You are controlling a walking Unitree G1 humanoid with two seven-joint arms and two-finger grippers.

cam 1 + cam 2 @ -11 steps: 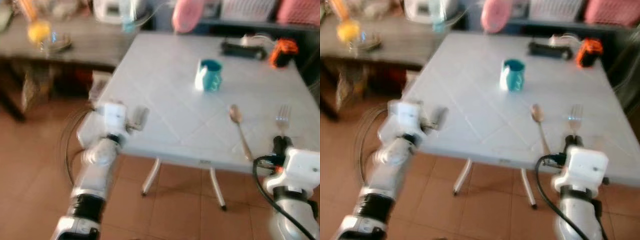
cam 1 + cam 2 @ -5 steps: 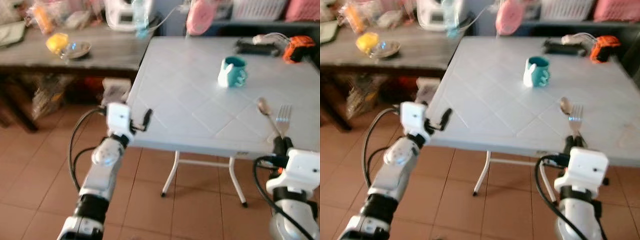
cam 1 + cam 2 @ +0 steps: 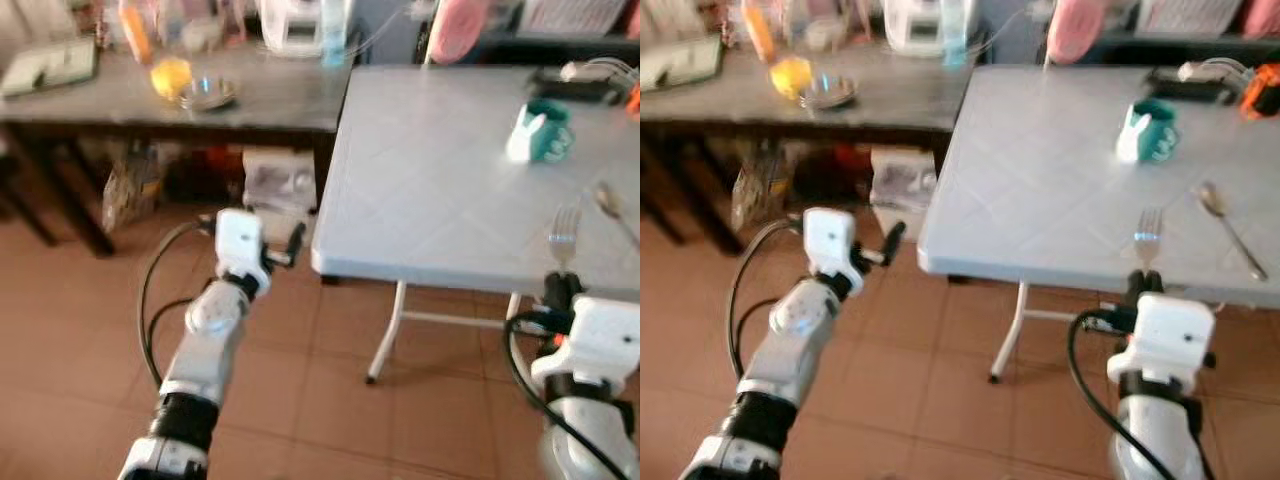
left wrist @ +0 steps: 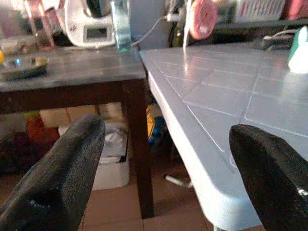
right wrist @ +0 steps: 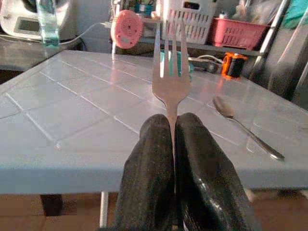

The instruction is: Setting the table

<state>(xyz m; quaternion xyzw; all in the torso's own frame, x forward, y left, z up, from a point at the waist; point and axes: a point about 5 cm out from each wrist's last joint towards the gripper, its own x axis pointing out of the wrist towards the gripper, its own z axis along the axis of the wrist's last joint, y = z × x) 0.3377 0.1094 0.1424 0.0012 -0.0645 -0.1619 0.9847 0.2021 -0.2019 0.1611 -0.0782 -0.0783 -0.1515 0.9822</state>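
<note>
The view has swung left; the white table (image 3: pixel 440 190) now sits rightward.

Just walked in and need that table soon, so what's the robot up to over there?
It is setting the white table. The right gripper is shut on a fork, held tines-forward at the table's near edge. A spoon and a teal mug already sit on the table. The left gripper is open, holding nothing, off the table's corner beside the dark side table.
</note>
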